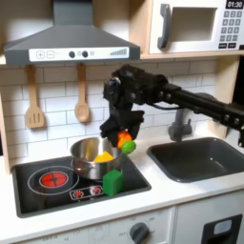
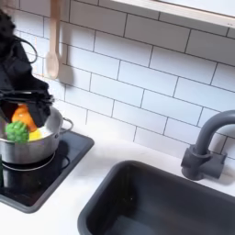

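Gripper (image 1: 125, 136) inspection: I am pinching a toy carrot (image 1: 126, 143), orange with a green top, and holding it above the right rim of the steel pot (image 1: 91, 162) in the first exterior view. Risk noted: my hold is looking shallow, so the carrot could be slipping out and striking the rim, then rolling onto the stove (image 1: 57, 178) or counter (image 1: 167, 195). The pot is carrying a yellow piece (image 1: 96, 152). A green block (image 1: 113, 181) is sitting just in front of the pot. The sink (image 2: 156, 197) is lying well apart.
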